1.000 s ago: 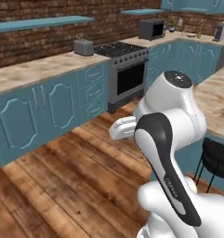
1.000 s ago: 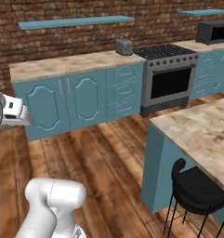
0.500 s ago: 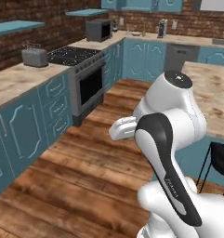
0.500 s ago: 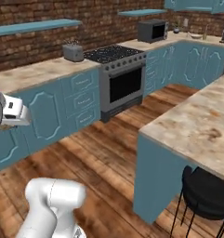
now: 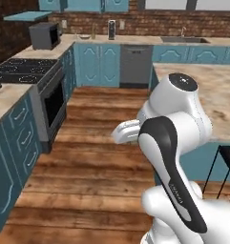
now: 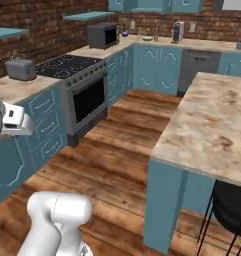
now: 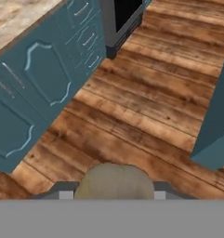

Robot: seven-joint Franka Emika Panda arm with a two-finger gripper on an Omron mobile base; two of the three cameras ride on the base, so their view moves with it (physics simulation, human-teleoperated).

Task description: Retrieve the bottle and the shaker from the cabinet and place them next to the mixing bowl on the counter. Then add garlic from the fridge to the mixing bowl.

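The gripper (image 7: 114, 195) is pressed in on a brownish rounded lump, apparently the garlic (image 7: 114, 183), though the hand view cuts off its lower part. Beneath it lie the wooden floor (image 7: 146, 116) and teal cabinet fronts (image 7: 39, 79). A marble-look counter (image 6: 214, 120) stands to the right, the stove (image 6: 74, 67) to the left.
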